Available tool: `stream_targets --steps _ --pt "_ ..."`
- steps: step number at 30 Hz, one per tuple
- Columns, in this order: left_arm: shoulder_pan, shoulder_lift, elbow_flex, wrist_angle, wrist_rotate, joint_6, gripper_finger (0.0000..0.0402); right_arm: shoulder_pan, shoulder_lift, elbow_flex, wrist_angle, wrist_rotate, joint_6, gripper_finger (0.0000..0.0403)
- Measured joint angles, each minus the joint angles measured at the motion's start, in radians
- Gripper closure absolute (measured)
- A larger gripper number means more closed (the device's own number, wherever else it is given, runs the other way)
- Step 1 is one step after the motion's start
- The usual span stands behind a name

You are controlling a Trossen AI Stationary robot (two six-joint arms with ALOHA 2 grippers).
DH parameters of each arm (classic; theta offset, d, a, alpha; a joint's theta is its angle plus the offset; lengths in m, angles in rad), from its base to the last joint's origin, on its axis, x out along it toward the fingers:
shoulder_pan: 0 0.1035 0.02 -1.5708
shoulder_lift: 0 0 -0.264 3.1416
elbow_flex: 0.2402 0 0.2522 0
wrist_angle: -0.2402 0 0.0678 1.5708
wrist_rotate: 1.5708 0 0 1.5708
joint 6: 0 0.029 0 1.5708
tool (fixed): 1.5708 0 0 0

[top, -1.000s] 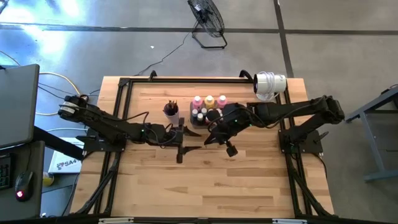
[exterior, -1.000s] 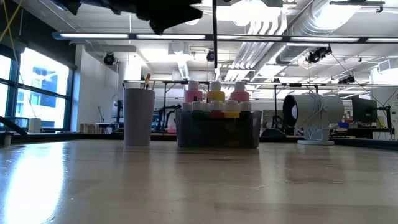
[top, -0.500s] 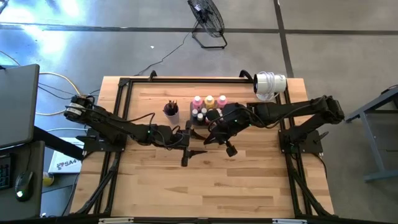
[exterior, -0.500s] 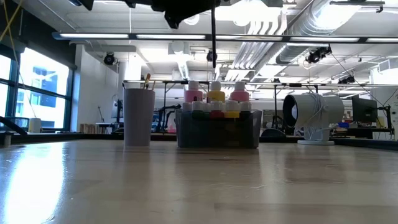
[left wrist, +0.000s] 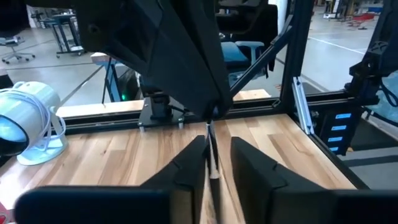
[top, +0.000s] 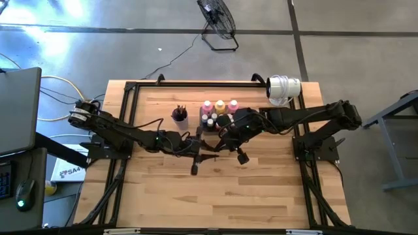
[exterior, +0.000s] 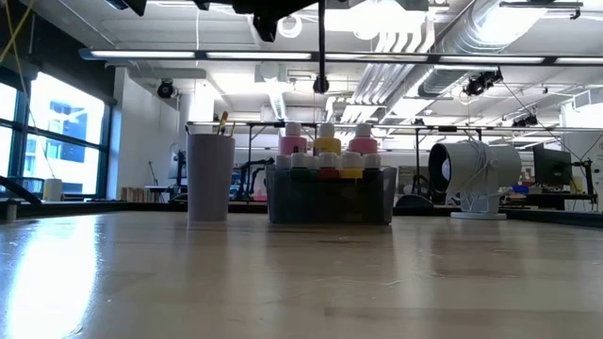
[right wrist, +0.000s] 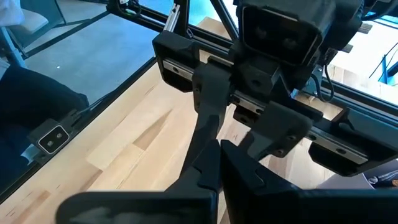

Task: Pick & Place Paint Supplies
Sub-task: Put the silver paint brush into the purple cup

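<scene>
A wide workshop with bright ceiling lights is stretching out behind the wooden table, and on the boards a dark grey tray is sitting beside a purple cup with brush tips poking out. The paint bottles, pink and yellow-orange with white-capped small ones in front, are standing packed in that tray. Above mid-table the two arms are meeting nose to nose. The right gripper is reaching in with its fingers pressed together on a thin dark paintbrush, which is hanging upright in front of the tray. The left gripper is closing narrowly around that same brush; whether its fingers are actually touching it is hard to tell.
</scene>
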Motion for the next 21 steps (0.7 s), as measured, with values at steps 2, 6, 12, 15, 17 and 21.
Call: stream_targets --steps 2,6,12,15,17,21 --pt "0.000 0.000 0.000 -0.002 0.003 0.000 0.0341 0.000 0.000 0.000 0.000 0.000 0.000 0.0400" --pt "0.000 0.000 0.000 -0.005 0.003 0.001 0.0376 0.000 0.000 0.000 0.015 0.009 -0.008 0.0400" --pt "-0.001 0.000 0.000 -0.005 0.016 0.016 0.0385 0.000 0.000 0.000 0.031 0.086 -0.007 0.0400" --pt "0.000 0.000 0.000 -0.006 0.015 0.026 0.0388 0.000 0.000 0.000 0.031 0.110 -0.007 0.0399" --pt "0.000 0.000 0.000 -0.014 0.009 0.036 0.0392 0.000 -0.003 0.000 0.029 0.111 -0.007 0.0393" --pt "-0.001 -0.020 -0.002 -0.101 -0.114 0.072 0.0392 0.008 -0.043 0.000 0.002 0.153 0.000 0.0373"
